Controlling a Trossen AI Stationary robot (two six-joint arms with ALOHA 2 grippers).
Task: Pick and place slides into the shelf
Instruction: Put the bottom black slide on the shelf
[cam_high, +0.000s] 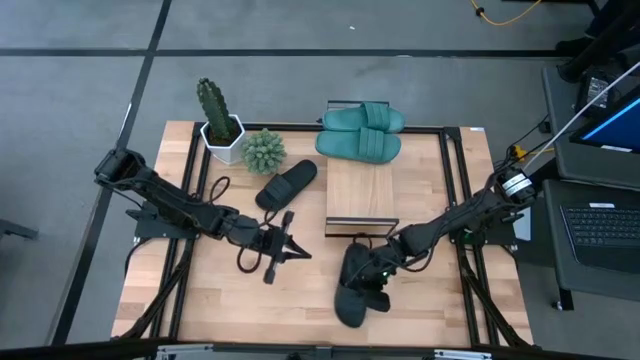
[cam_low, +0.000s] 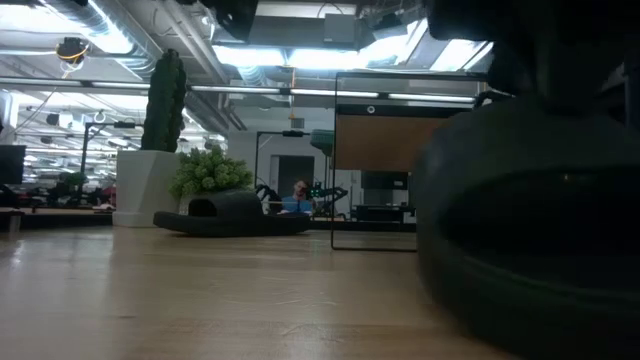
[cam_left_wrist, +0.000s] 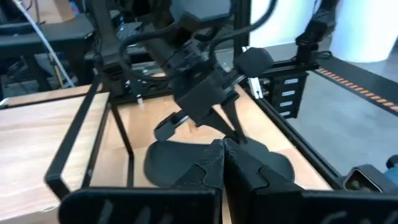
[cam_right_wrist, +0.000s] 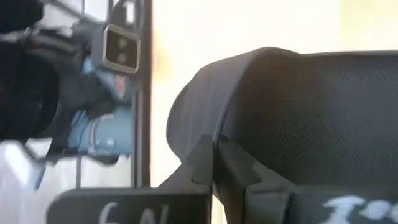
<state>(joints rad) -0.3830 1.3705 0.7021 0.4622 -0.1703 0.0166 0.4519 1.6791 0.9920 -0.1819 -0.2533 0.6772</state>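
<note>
Pale butcher-block wood, smooth with a low sheen, forms the counter (cam_high: 200, 290), edged by thin black metal rails. The shelf (cam_high: 362, 190) pairs a light wood plank top with a slim matt black metal frame. Two teal slides (cam_high: 362, 132) at the far edge look like matt moulded rubber; the black slide (cam_high: 286, 184) near the plants is equally dull. Close up, the near black slide (cam_right_wrist: 311, 118) shows a finely pebbled strap. A white matt pot (cam_high: 223, 140) holds a cactus.
</note>
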